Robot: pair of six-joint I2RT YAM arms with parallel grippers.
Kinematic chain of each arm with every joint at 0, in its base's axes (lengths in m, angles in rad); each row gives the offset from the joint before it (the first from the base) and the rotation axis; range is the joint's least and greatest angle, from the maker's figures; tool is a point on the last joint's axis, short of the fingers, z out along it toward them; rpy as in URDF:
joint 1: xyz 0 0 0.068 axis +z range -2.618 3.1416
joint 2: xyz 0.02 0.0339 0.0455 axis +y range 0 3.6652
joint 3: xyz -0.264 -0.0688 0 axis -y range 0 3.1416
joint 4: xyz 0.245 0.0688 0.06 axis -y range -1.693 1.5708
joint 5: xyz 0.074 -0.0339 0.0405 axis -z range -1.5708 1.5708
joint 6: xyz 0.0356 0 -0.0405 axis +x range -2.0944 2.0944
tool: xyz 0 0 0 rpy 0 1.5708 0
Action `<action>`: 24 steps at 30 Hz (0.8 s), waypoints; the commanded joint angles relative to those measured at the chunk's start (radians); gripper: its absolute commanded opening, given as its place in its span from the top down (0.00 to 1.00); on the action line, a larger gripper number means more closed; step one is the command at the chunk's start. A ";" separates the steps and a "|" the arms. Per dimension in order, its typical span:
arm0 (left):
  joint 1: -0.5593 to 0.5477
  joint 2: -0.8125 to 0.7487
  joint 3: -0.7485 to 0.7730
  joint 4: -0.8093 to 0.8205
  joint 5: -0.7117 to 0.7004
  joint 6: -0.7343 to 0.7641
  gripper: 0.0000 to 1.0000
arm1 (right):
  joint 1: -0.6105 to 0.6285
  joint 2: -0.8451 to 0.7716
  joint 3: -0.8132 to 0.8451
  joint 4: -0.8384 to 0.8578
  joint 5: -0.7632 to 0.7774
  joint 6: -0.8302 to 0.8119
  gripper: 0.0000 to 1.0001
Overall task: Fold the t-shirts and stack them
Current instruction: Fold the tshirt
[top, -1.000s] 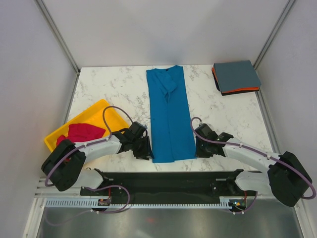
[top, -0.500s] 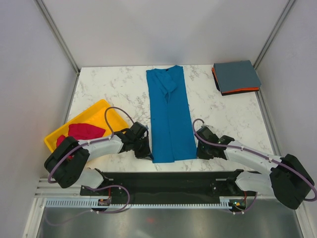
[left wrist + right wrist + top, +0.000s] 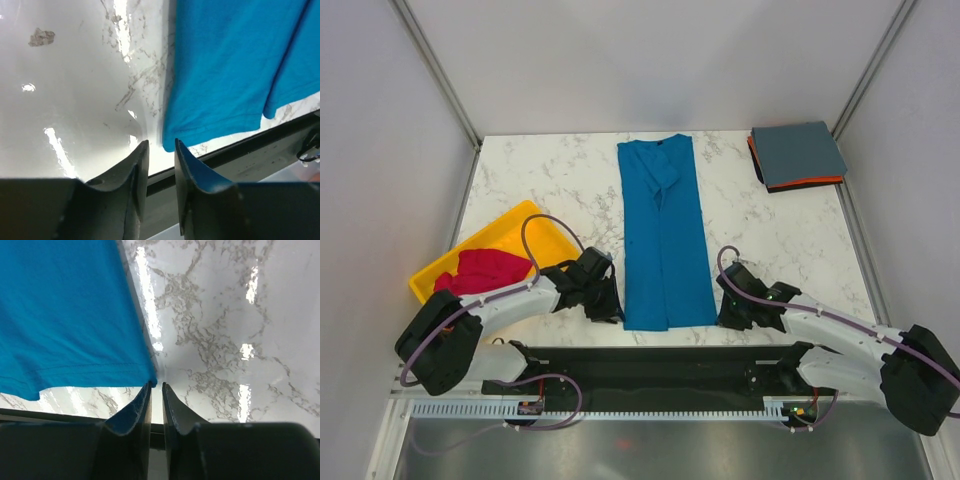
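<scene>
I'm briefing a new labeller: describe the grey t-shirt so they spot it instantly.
On the marble table, go to the far right corner. The slate grey-blue t-shirt there is folded into a neat square and lies on top of an orange t-shirt, of which only the edge shows. By contrast, the bright blue t-shirt lies long mid-table.

Blue t-shirt (image 3: 663, 235): folded lengthwise into a long narrow strip, flat at table (image 3: 540, 170) centre, collar far, hem near.
Magenta-red t-shirt (image 3: 485, 268): crumpled in yellow tray (image 3: 525, 215), left.
Grey-blue t-shirt (image 3: 798, 153): folded square, stacked on folded orange t-shirt (image 3: 810, 184), far right corner.
</scene>
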 commanded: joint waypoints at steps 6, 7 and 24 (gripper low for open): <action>-0.003 -0.073 -0.009 -0.017 0.030 0.000 0.61 | 0.005 0.014 0.167 -0.117 0.040 -0.054 0.75; -0.003 -0.069 -0.015 0.004 0.036 0.000 0.61 | 0.005 0.028 0.179 -0.117 0.039 -0.080 0.74; -0.016 0.028 -0.113 0.158 0.076 -0.057 0.63 | 0.004 0.132 0.142 -0.049 0.011 -0.213 0.59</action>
